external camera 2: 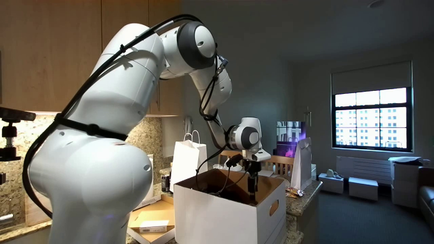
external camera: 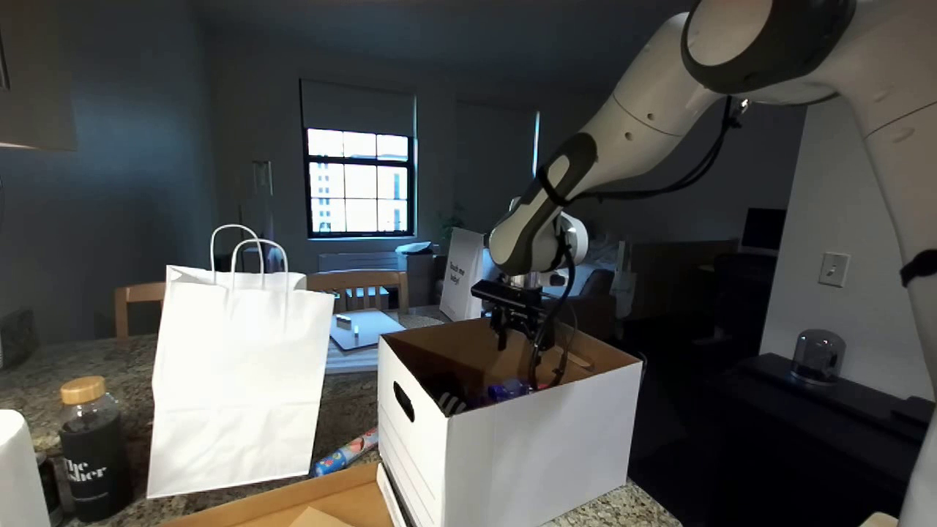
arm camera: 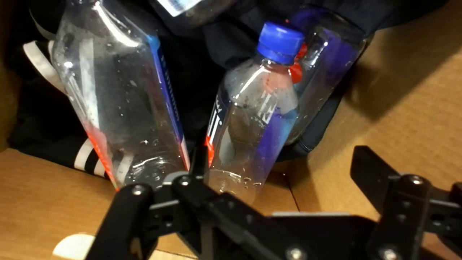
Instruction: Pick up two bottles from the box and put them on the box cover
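Some room, apparently, inside box edges (external camera: 538, 400)

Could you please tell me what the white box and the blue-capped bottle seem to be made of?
The white box looks like matte cardboard: bare brown inner walls, crisp straight edges. The blue-capped bottle seems clear, glossy plastic: sharp highlights, transparent sides, though glass isn't excluded.

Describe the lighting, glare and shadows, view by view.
Wrist view: white glints on the blue-capped bottle, a dark shadow inside the box; both exterior views: a bright window against a dim wall; in an exterior view: warm light on the speckled backsplash.
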Motion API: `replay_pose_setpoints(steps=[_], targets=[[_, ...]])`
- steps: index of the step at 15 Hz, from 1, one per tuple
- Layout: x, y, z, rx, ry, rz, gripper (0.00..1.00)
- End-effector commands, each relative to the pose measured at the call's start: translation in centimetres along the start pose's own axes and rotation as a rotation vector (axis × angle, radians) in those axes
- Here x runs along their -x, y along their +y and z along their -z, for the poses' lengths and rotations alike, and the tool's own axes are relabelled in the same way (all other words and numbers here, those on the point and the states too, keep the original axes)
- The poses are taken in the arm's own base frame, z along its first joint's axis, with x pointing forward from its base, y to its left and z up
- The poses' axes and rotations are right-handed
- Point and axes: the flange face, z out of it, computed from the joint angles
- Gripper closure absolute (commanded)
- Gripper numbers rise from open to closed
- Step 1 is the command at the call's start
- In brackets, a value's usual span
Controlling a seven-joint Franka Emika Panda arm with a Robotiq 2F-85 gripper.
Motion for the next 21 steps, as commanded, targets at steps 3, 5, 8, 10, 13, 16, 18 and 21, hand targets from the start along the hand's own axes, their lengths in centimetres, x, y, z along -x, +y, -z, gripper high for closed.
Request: replay_pose_setpoints(steps=[3, 5, 8, 10, 13, 16, 18, 21], targets=[[0.4, -0.4, -0.7, -0.007, 0.018, 0.045, 0.00], [0.5, -0.2, -0.7, 0.010, -0.002, 0.013, 0.00], [0.6, -0.2, -0.7, 0.009, -0.002, 0.015, 0.00], [0.6, -0.3, -0.7, 0.009, -0.002, 0.015, 0.00], [0.4, -0.6, -1.2, 0.007, 0.004, 0.004, 0.00], [0.3, -0.8, -1.6, 0.010, 0.013, 0.011, 0.00], [0.1, -1.2, -2.1, 0.011, 0.009, 0.010, 0.00], [-0.4, -1.6, -2.9, 0.016, 0.013, 0.001, 0.00]])
